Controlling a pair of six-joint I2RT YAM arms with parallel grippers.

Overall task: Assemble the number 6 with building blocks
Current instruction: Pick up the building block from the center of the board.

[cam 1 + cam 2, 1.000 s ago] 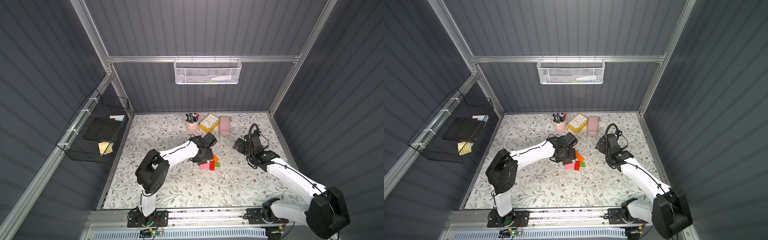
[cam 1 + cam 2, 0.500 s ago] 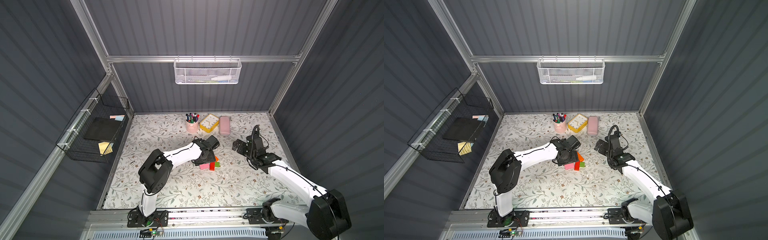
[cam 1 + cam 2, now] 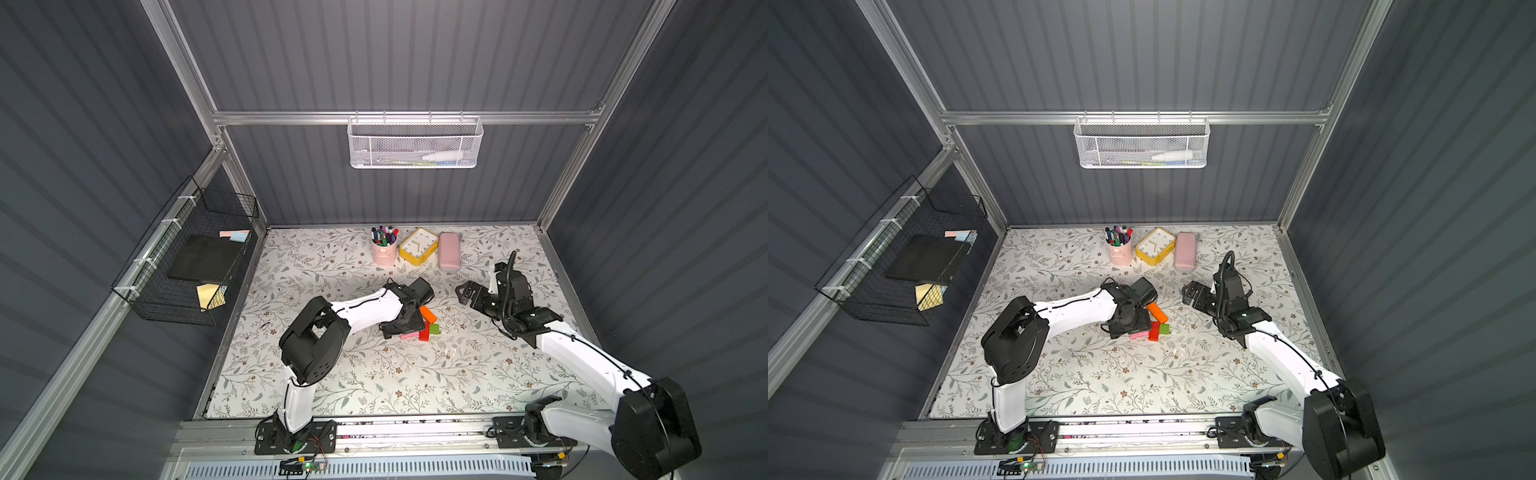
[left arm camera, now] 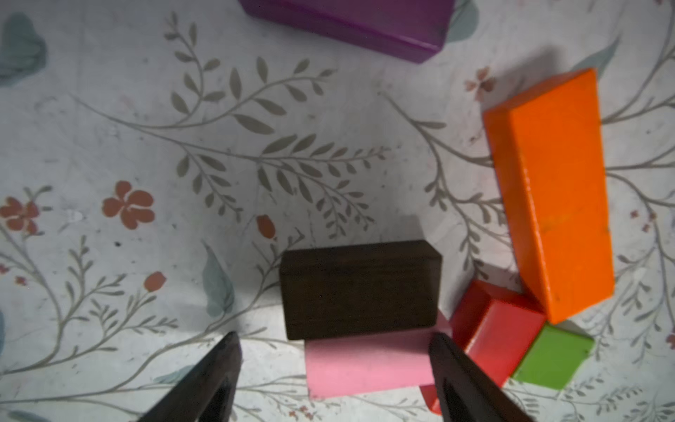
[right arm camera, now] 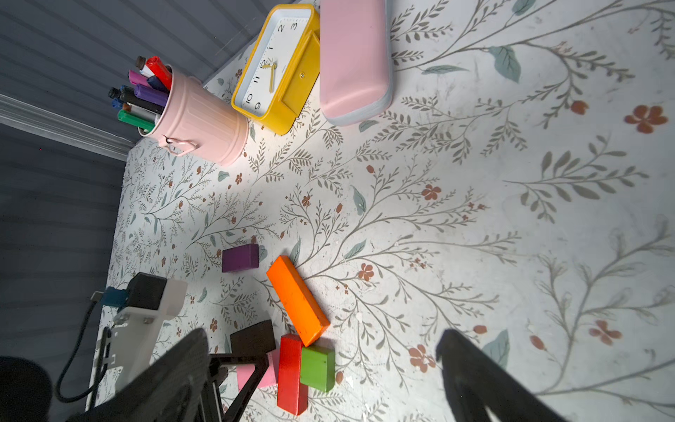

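Blocks, mid-table point(image 3: 374, 374): brown point(image 4: 359, 288) touching pink point(image 4: 365, 365); red point(image 4: 493, 329) and green point(image 4: 551, 356) alongside; orange point(image 4: 555, 190) touching red; purple point(image 4: 347, 22) apart. We find the left gripper point(image 4: 334, 338) parted astride pink, red crowding one finger point(image 4: 456, 376). Right gripper point(image 3: 465, 293) wide, empty, well apart. Pen cup point(image 5: 197, 117), clock point(image 5: 277, 65) and case point(image 5: 352, 54) at the back.

Orange bar point(image 4: 555, 190), purple block point(image 4: 350, 25), brown block point(image 4: 359, 288), pink block point(image 4: 365, 365), red block point(image 4: 493, 329), green cube point(image 4: 551, 356); the worktop point(image 4: 146, 109) is white with leafy sprigs.

Brown block point(image 4: 359, 288) abuts pink block point(image 4: 365, 365); purple block point(image 4: 347, 22) lies apart.
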